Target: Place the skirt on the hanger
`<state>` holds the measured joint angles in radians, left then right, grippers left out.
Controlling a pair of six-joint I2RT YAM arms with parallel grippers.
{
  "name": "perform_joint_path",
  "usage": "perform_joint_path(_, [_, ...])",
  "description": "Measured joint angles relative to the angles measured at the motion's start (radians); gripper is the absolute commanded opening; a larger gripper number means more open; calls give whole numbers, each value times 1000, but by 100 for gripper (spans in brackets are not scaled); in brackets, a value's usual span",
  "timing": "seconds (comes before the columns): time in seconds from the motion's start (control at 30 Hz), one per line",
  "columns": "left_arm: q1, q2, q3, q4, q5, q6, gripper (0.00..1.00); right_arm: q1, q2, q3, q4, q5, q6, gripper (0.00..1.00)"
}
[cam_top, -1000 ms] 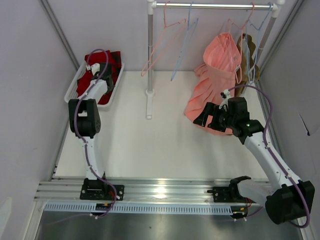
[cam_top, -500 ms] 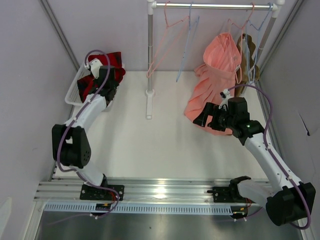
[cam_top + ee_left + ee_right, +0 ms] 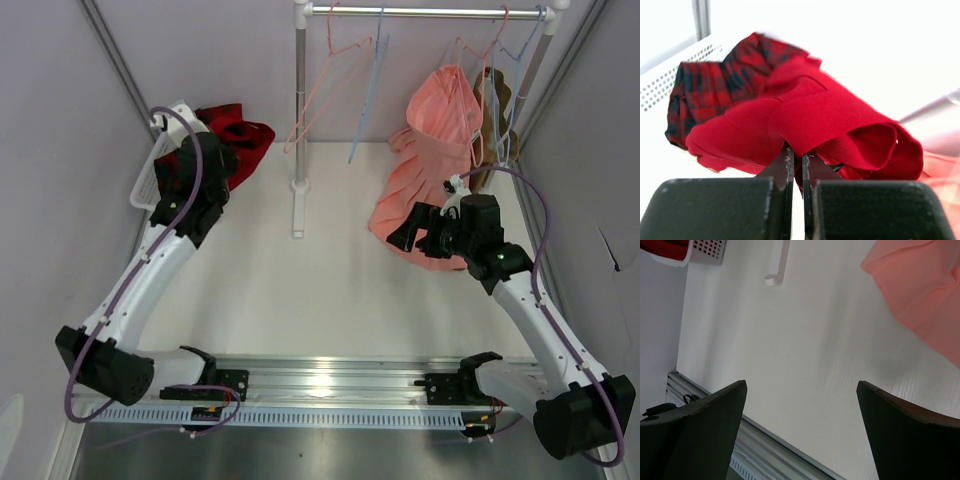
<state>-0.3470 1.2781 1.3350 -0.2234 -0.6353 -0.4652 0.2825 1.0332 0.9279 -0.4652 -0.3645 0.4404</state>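
My left gripper point(image 3: 222, 160) is shut on the deep-red skirt point(image 3: 248, 138) and holds it up over the right rim of the white basket point(image 3: 148, 180). In the left wrist view the fingers pinch point(image 3: 797, 152) a fold of the skirt point(image 3: 815, 115), which drapes beyond them. The light-blue hanger point(image 3: 368, 100) hangs on the rail, right of the rack post, empty. My right gripper point(image 3: 405, 230) is open and empty, low beside the pink skirt; its fingers are wide apart point(image 3: 801, 385) over bare table.
A red-and-black plaid garment point(image 3: 705, 80) lies in the basket point(image 3: 670, 80). The rack post point(image 3: 299, 110) stands mid-back with its foot point(image 3: 777, 262) on the table. A salmon-pink pleated skirt point(image 3: 425, 170) hangs at right point(image 3: 925, 285). Pink hangers point(image 3: 320, 95) hang beside the blue one.
My left gripper has lifted the red skirt out of the basket. The blue hanger sways a little. The right arm has barely moved.
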Motion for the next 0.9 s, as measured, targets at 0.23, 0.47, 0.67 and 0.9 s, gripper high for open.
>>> perform_joint_path(0.23, [-166,-108,90,-92,-49,85,0,3,-25,0,6,1,2,100])
perform_joint_path(0.47, [-323,-210,113,-190,-121,92,0,26,-55,13,6,9,10,99])
perform_joint_path(0.67, [-457,-232,48,-237,-129,48,0,50,-88,15,5,24,23,99])
perform_joint_path(0.9, [-510,-242,-203,-246,-13,-102,0,97,-123,15,-2,50,48,99])
